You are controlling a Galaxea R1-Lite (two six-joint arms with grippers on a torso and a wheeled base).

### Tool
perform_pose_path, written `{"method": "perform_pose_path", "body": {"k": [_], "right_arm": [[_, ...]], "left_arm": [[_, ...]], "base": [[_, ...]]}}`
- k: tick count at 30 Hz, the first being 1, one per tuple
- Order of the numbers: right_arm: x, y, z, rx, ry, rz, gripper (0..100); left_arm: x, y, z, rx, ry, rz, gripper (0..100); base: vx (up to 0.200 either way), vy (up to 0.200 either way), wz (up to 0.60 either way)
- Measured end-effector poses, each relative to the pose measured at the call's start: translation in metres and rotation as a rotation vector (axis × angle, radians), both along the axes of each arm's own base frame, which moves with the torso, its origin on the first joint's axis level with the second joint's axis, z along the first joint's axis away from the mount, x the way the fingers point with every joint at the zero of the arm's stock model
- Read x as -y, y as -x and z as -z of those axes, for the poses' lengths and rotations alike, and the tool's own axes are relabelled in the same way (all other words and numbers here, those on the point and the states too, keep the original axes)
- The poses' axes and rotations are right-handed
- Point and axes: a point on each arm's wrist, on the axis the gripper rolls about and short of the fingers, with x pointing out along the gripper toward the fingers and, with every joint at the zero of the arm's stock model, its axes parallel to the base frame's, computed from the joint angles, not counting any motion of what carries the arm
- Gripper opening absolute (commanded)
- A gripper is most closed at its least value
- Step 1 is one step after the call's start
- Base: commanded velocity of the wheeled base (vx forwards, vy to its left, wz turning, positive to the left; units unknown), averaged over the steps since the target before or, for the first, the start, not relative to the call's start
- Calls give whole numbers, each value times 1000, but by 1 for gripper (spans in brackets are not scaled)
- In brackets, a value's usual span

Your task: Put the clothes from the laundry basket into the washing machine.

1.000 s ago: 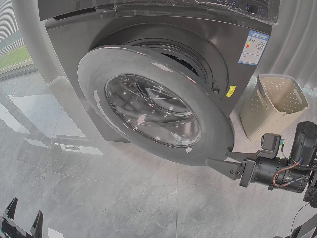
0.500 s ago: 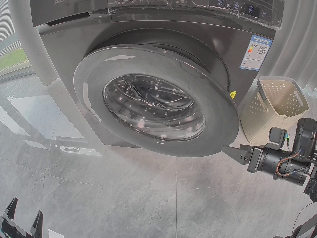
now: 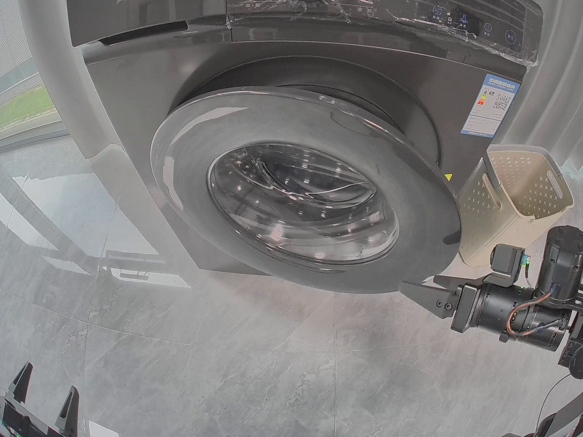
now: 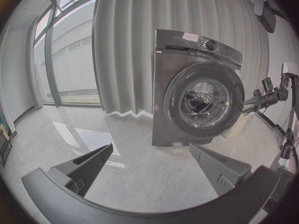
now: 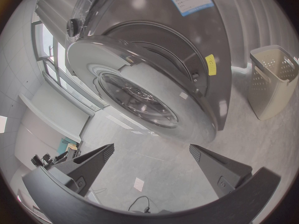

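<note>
1. Closing up looks like the step in hand: the washing machine (image 3: 152, 74) has its door (image 3: 303, 195) ajar, and our right hand (image 3: 419, 282), fingers spread, sits just beside its lower rim.
2. We spot the laundry basket (image 3: 528, 195) on the floor (image 3: 243, 347) beside the machine. Its visible inside is bare, so we judge loading done.
3. Next calls for a firm push on the rim until the latch catches.
4. Our right wrist view shows the door standing off the machine's front. Our left wrist view looks past our left hand (image 4: 150, 147), fingers spread, and takes in the whole machine from well apart.

Head cam close above washing machine (image 3: 139, 92); L wrist far, R wrist near; all share it.
</note>
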Motion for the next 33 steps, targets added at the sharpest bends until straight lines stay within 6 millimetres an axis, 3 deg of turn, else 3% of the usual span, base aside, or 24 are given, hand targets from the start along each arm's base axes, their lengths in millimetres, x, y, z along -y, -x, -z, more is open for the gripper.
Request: {"method": "perform_pose_path", "body": {"k": [7, 11, 25, 33], "right_arm": [[-4, -5, -17, 104, -66, 13, 100], [-4, -11, -24, 138, -80, 66, 100], [-9, -4, -19, 123, -68, 33, 100], [-10, -5, -25, 145, -84, 37, 100]], "left_arm": [[0, 0, 0, 0, 0, 2, 100], [0, 0, 0, 0, 0, 2, 100], [0, 0, 0, -1, 0, 3, 100], [0, 0, 0, -1, 0, 3, 100]], "base": [[200, 0, 0], [0, 0, 0], [0, 0, 0], [150, 0, 0]]}}
